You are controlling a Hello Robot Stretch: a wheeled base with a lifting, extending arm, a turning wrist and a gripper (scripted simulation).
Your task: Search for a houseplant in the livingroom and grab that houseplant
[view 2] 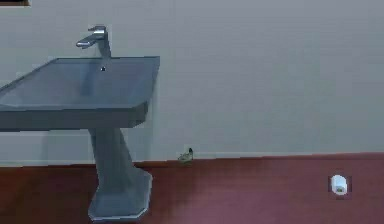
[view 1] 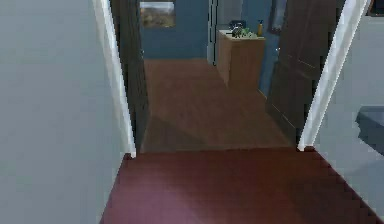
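Through a white-framed doorway [view 1: 125,110] the forward view looks into a room with blue walls and a brown wood floor. At the far end stands a light wooden cabinet [view 1: 240,60] with a small dark greenish thing [view 1: 240,32] on top; its shape is too small to name.
A dark open door [view 1: 132,80] lines the doorway's left side and dark panelled doors [view 1: 300,70] its right. A framed picture [view 1: 157,14] hangs on the far wall. A grey pedestal sink [view 2: 90,95] with a tap [view 2: 94,38] stands on red floor; a white roll [view 2: 340,184] lies by the wall.
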